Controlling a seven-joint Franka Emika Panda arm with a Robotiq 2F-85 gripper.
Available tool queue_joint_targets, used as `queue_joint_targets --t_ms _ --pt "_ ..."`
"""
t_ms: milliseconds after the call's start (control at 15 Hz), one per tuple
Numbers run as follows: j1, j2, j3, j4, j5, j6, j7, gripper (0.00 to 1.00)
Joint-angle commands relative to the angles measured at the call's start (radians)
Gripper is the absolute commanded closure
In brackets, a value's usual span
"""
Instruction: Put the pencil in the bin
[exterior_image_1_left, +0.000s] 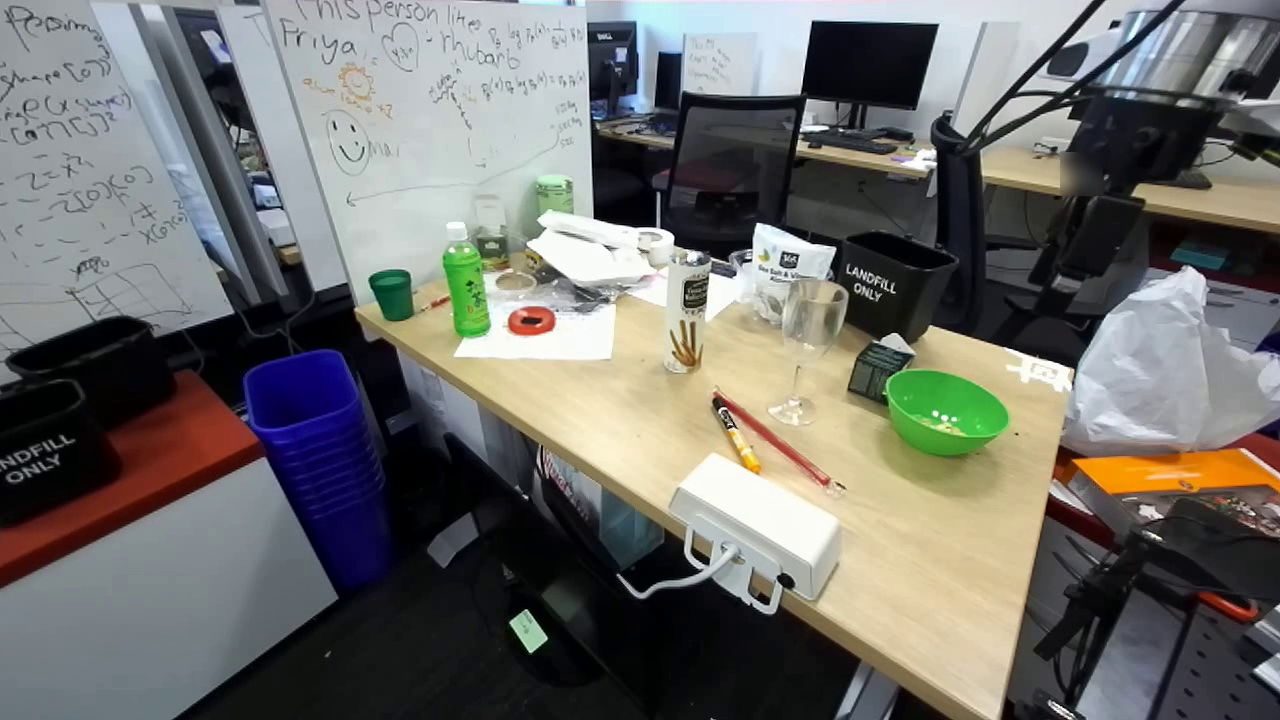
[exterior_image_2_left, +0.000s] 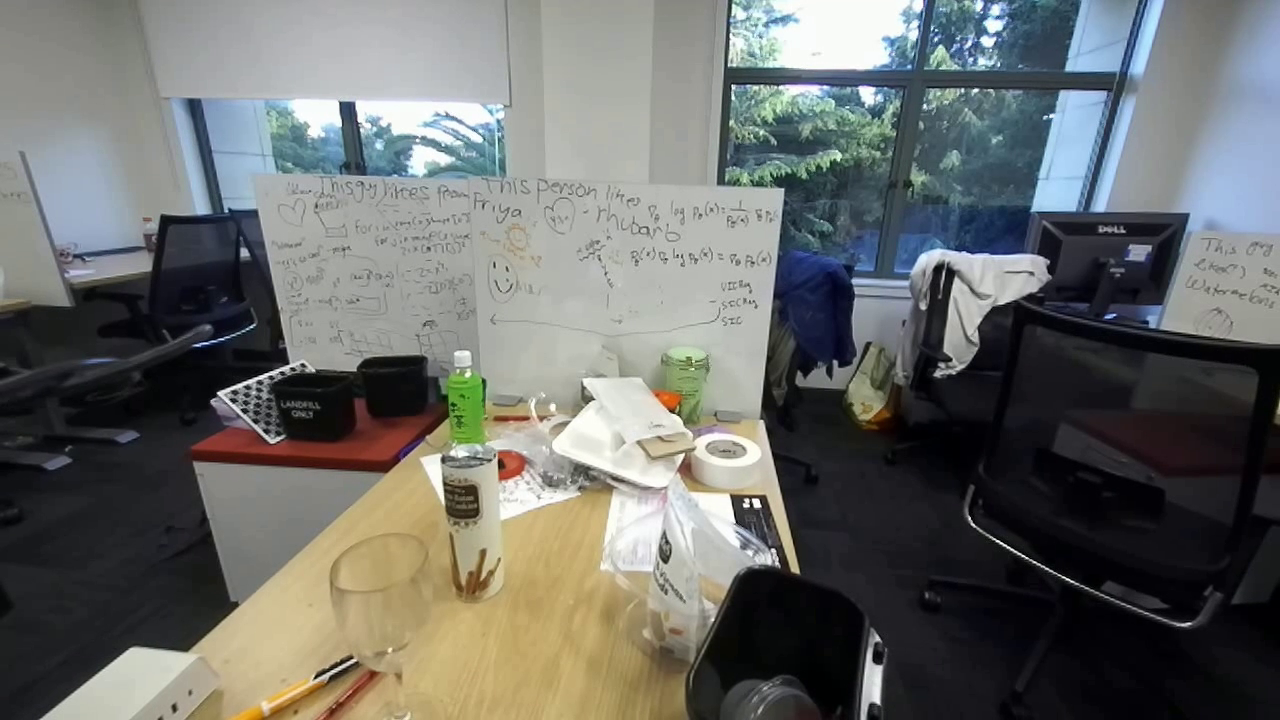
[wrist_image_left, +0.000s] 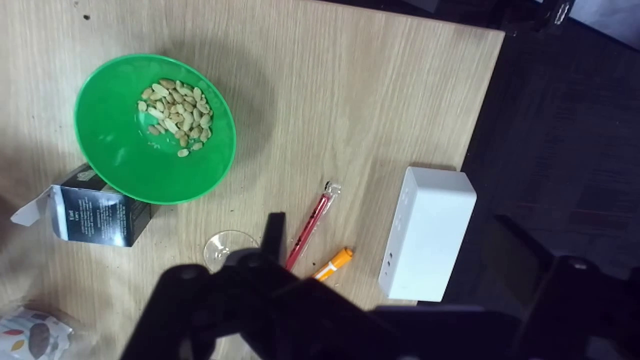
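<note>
Apparently, we are only at the beginning of the task: the pencil (exterior_image_1_left: 772, 437) lies on the tabletop (exterior_image_1_left: 930, 530), just beside the marker (exterior_image_1_left: 737, 434), and in the wrist view we see the jaws standing wide apart, holding nothing. So, in our judgement, everything is left: to grasp it, lift it and release it into the bin (exterior_image_1_left: 890, 295), probably the one on this tabletop.

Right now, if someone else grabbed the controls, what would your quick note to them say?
Hand: open, holding nothing.
Red pencil: lying on the table beside the orange marker.
Bin: probably the black one on the table, next to the snack bag.
Done: nothing yet; pencil not picked up.
Left: grasp the pencil, lift it, release it over the bin. The nearby wineglass could get knocked.
</note>
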Motion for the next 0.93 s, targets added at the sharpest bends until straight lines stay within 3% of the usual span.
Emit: queue_joint_targets --t_ms 0,267,400,667,867 --pt "-0.014 0.0 0.014 0.001 0.009 -0.002 -0.007 0.0" --pt "0.003 0.024 0.054 -0.027 0.015 0.062 0.042 0.0" --pt "0.015 0.073 0.078 -0.044 0.036 0.175 0.105 0.0" --pt "0.032 0.278 0.105 -0.043 0.076 0.499 0.189 0.0" --pt "0.03 0.449 0.13 -0.013 0.074 0.661 0.23 0.0"
